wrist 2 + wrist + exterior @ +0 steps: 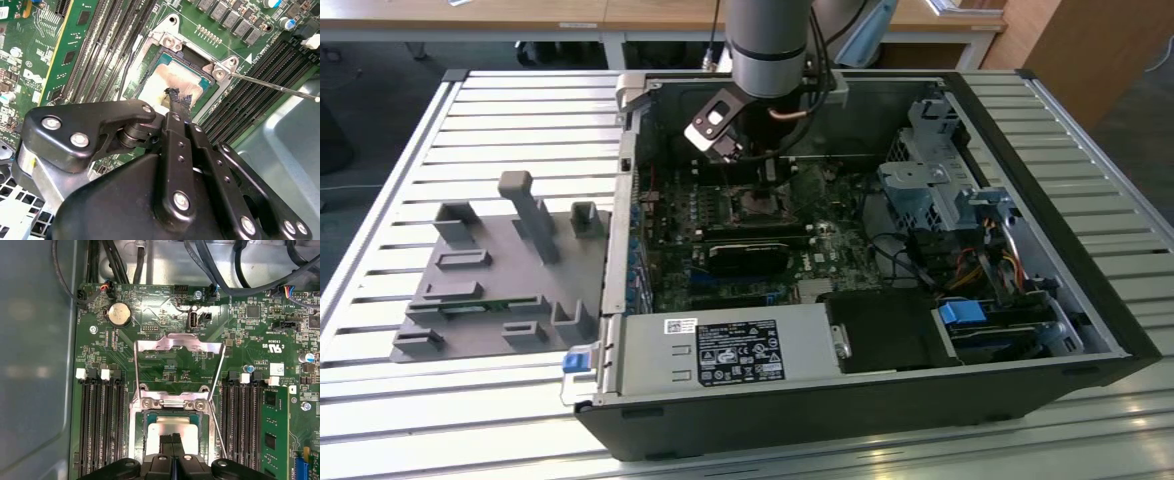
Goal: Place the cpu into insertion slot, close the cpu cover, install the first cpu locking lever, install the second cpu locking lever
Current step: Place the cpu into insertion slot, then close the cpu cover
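My gripper is drawn narrow, its two fingers pressed together with no gap that I can see between them, and nothing is clamped in it. In both wrist views the dark fingertips come down onto the top of the cpu; I read it as touching. The cpu lies flat in the insertion slot, its silvery top smeared with a pale residue, and a thin greenish edge shows around it inside the slot's rim. The cpu cover is not closed: in the first wrist view its metal frame stands swung back from the slot, and I see green motherboard through its square window. A thin wire locking lever juts away from one corner of the slot, unlatched, and passes over the long black memory slots on that side. In the exterior view my arm reaches down into the open computer case, which lies on a slatted metal bench. A grey moulded fixture sits on the bench beside the case, on the exterior view's left.
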